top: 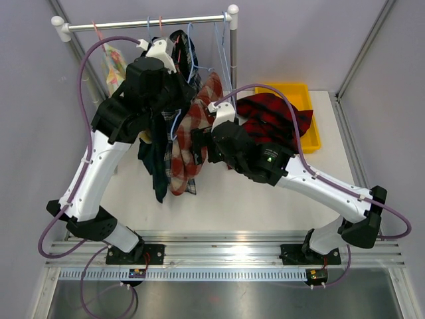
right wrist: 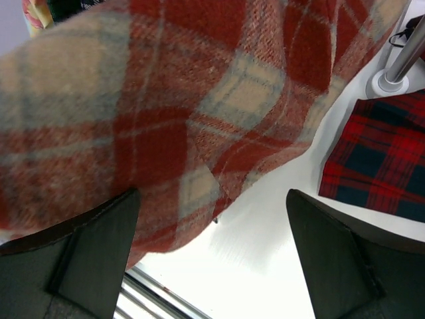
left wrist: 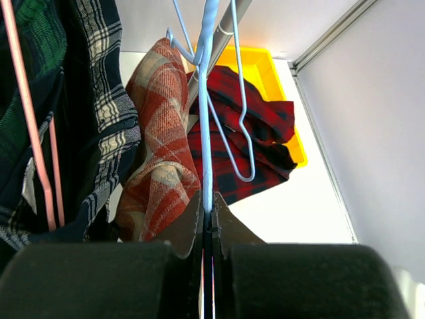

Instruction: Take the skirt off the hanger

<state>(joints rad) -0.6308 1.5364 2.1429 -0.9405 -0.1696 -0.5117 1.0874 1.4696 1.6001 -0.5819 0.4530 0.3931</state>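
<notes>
With the blue hanger (left wrist: 206, 133) clamped by the closed left gripper (left wrist: 207, 222), the plaid skirt (right wrist: 199, 100) hanging below that hanger should be taken deep into the wide-open right gripper (right wrist: 212, 199) before pulling.

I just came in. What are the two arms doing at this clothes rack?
The left gripper is shut on the thin wire of a light blue hanger at the clothes rack. The red and beige plaid skirt hangs beside that wire and is not yet off. The right gripper is wide open at the skirt's lower part, not gripping it. A red and black plaid garment lies over the yellow bin.
</notes>
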